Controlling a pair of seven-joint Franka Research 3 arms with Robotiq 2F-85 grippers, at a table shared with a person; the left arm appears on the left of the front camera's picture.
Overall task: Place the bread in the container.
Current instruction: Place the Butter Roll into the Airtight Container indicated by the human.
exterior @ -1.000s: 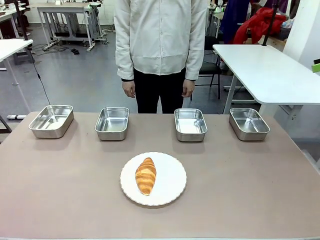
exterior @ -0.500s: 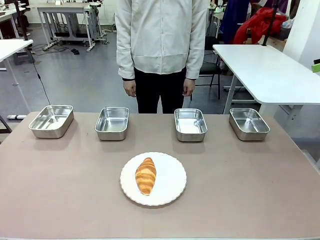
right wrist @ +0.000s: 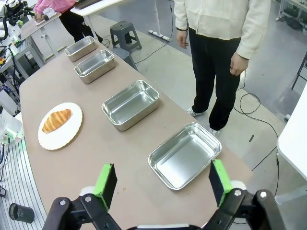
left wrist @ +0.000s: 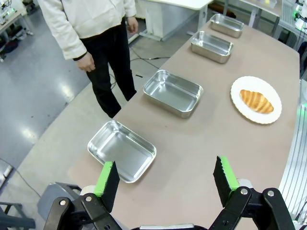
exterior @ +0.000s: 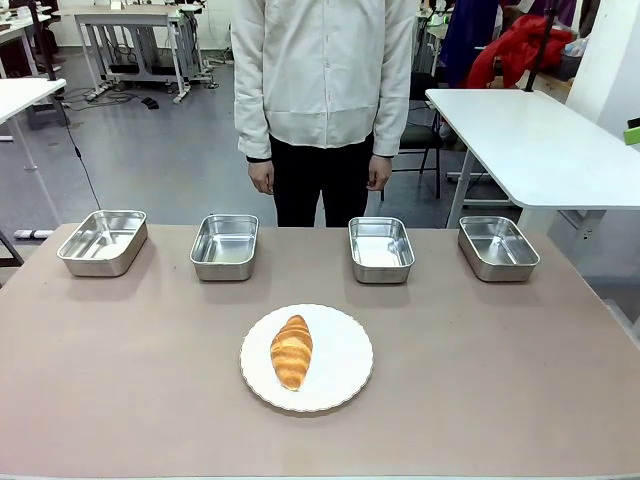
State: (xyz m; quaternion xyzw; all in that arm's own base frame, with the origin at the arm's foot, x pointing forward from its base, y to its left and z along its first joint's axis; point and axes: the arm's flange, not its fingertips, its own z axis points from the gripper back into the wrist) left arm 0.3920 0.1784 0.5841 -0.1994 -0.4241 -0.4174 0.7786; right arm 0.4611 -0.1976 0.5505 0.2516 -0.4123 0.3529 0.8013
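Bread point(exterior: 291, 351) lies on the plate point(exterior: 345, 375), its long axis running 12 to 6 o'clock, the far tip leaning slightly toward 1. Four pans point(exterior: 222, 270) stand in a row out at 12 o'clock from it. Left gripper point(left wrist: 165, 163) and right gripper point(right wrist: 162, 165) both have their fingers wide apart.

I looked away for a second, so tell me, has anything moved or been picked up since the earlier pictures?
Nothing visibly changed. The croissant still lies on the white plate, the four steel pans stand empty in their row, and the person stands behind them.
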